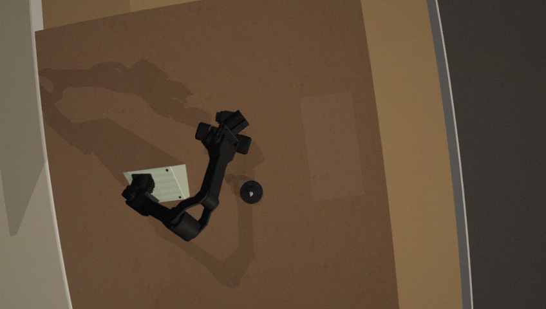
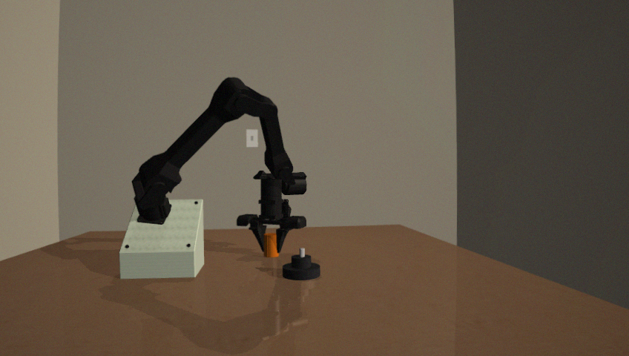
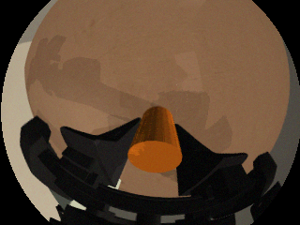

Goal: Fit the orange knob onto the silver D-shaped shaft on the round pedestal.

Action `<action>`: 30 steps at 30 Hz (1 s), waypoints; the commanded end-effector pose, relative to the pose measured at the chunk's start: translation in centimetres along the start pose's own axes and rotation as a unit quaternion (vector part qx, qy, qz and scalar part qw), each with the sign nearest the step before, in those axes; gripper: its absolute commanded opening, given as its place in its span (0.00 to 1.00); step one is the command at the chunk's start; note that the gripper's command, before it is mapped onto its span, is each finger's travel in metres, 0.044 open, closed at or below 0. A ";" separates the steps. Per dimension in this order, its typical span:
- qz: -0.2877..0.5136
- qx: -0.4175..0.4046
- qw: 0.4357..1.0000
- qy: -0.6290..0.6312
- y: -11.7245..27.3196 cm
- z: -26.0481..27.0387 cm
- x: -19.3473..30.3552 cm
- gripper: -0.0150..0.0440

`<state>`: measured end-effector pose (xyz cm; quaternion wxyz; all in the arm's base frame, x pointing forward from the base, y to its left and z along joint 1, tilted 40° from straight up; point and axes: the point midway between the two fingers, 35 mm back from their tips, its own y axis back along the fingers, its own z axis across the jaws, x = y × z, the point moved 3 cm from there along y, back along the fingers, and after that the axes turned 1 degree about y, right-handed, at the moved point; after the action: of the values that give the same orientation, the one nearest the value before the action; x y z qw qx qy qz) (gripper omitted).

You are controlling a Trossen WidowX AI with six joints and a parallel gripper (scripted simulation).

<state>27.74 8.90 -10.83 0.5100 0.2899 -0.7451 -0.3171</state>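
The orange knob (image 2: 271, 240) (image 3: 156, 157) is held upright between the fingers of my gripper (image 2: 271, 250) (image 3: 157, 124), which points down and is shut on it. Its underside and hole are hidden. In the top view the hand covers the knob. The round black pedestal (image 1: 244, 197) (image 2: 301, 271) stands on the table, with the silver shaft (image 1: 250, 194) (image 2: 302, 252) upright and bare at its centre. The knob is apart from the pedestal, to its left and behind it in the exterior view. The gap under the knob is hard to judge. The shaft's flat side is unclear in the exterior view.
The arm is mounted on a pale green sloped block (image 1: 162, 187) (image 2: 156, 265), left of the pedestal in the top and exterior views. The brown table (image 1: 291, 244) (image 2: 374, 304) bears the block and pedestal. Arm shadows cross it. A pale rectangular patch (image 1: 331, 145) shows to the right in the top view.
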 end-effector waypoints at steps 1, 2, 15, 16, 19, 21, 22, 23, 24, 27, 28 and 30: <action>0.000 0.003 1.000 0.002 -0.3 0.0 0.0 0.25; 0.000 0.003 1.000 0.002 -0.3 0.0 0.0 0.25; -0.001 0.002 1.000 0.000 -0.1 0.0 0.0 0.66; -0.001 0.002 1.000 0.000 -0.1 0.0 0.0 0.66; -0.001 0.002 1.000 0.000 -0.1 0.0 0.0 0.66; -0.001 0.002 1.000 0.000 -0.1 0.0 0.0 0.66; -0.001 0.002 1.000 0.000 -0.1 0.0 0.0 0.66; -0.001 0.002 1.000 0.000 -0.1 0.0 0.0 0.66; -0.001 0.002 1.000 0.000 -0.1 0.0 0.0 0.66; -0.001 0.002 1.000 0.000 -0.1 0.0 0.0 0.66; -0.001 0.002 1.000 0.000 -0.1 0.0 0.0 0.66; -0.002 0.002 1.000 0.001 0.9 -0.1 -0.2 0.75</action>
<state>27.70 8.87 -10.85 0.5114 0.2901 -0.7448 -0.3157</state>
